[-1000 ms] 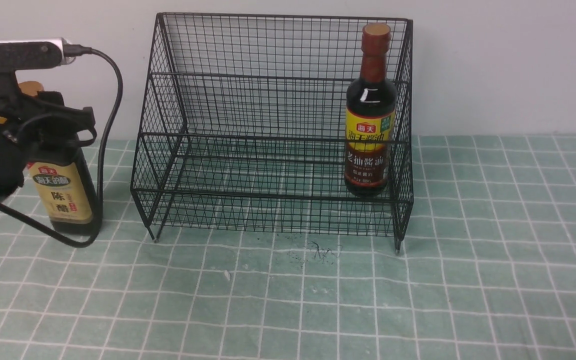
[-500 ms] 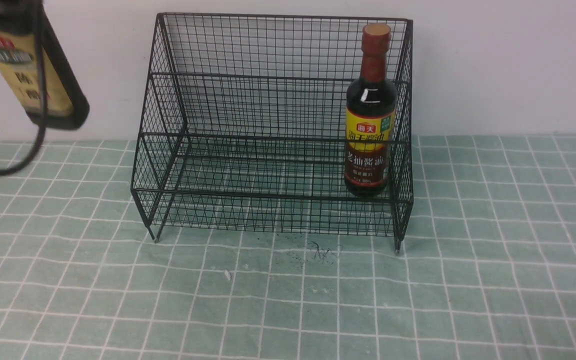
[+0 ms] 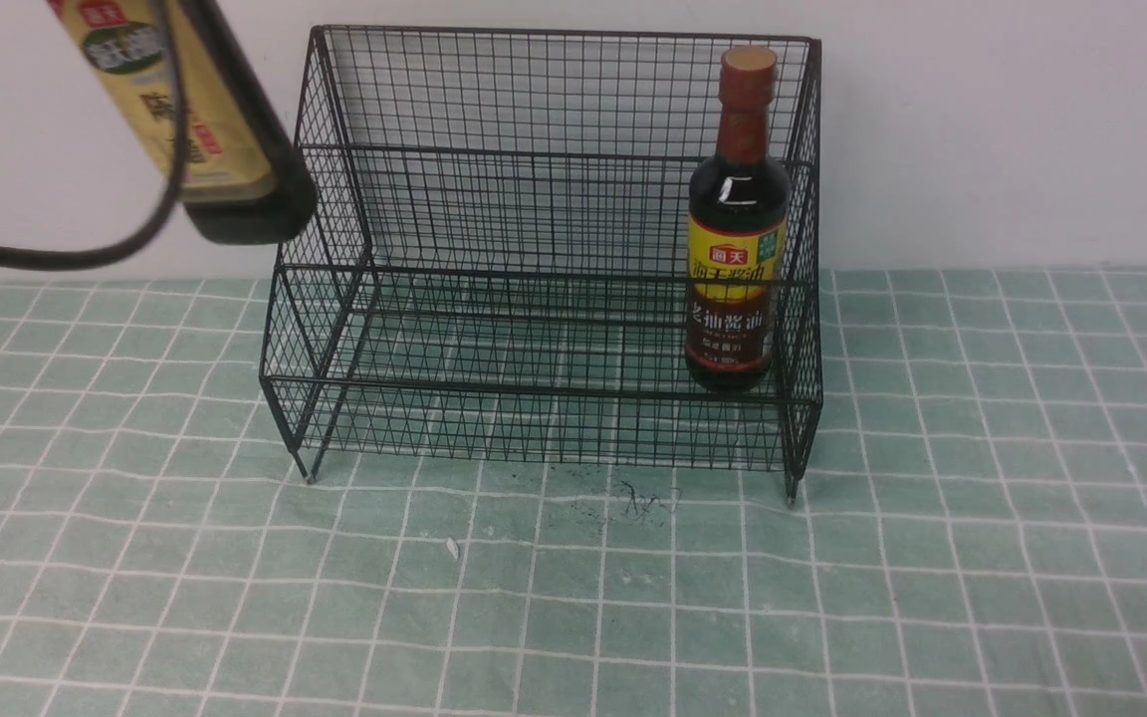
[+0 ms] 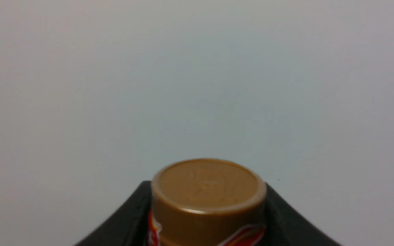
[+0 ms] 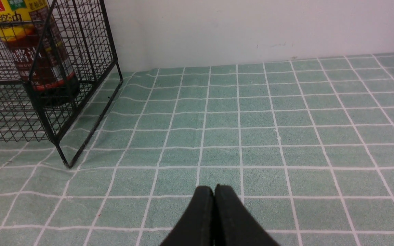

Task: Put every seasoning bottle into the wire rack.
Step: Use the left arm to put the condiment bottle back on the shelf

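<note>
Lifted off the green-checked table (image 3: 633, 597), the broad beige-labelled gold-capped bottle (image 3: 205, 129) now hangs tilted by the upper left wall of the black wire rack (image 3: 554, 100), clamped in the left claw (image 4: 207, 218). Carrying it right, over the rack, and lowering it inside remain. The right claw (image 5: 214, 205) sits pinched shut, empty.

The left gripper (image 4: 206, 191), black with two sloping fingers (image 4: 125, 218), sits high on the robot's left, above the front view's top edge. Its jaws stand partly apart, clamped on either side of the neck of the broad-shouldered dark bottle with gold cap and beige label (image 3: 225, 139), which hangs tilted. The black right gripper (image 5: 214, 188) points forward, its tapered tips pressed together, holding nothing.
</note>
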Motion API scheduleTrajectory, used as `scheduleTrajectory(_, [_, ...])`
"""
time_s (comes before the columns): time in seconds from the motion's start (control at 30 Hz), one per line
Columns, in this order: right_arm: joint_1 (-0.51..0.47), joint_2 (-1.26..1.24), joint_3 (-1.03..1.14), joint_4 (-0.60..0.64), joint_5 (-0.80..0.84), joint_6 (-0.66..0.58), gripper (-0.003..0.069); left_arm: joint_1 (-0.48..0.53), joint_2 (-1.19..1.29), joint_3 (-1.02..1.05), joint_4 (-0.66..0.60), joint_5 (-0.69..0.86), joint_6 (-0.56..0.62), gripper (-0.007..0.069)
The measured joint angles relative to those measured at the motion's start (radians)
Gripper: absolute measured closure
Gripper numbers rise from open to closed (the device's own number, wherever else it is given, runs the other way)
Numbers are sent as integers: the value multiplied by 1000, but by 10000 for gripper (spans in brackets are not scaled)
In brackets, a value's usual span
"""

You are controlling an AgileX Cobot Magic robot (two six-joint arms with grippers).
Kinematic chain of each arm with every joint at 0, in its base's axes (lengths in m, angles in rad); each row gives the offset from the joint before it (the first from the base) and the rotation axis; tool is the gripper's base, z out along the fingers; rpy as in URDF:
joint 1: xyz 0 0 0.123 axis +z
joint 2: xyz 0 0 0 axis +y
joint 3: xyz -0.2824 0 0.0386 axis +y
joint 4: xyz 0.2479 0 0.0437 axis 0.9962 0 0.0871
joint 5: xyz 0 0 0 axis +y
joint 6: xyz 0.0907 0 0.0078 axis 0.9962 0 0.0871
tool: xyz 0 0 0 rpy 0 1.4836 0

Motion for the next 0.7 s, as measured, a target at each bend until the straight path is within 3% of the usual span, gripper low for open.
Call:
scheduleTrajectory(0.17, [0, 0, 0, 0, 0, 0, 673, -60, 86, -12, -18, -104, 1, 314])
scheduleTrajectory(0.7, [0, 0, 0, 0, 0, 0, 673, -74, 327, -172, -25, -108, 25, 314])
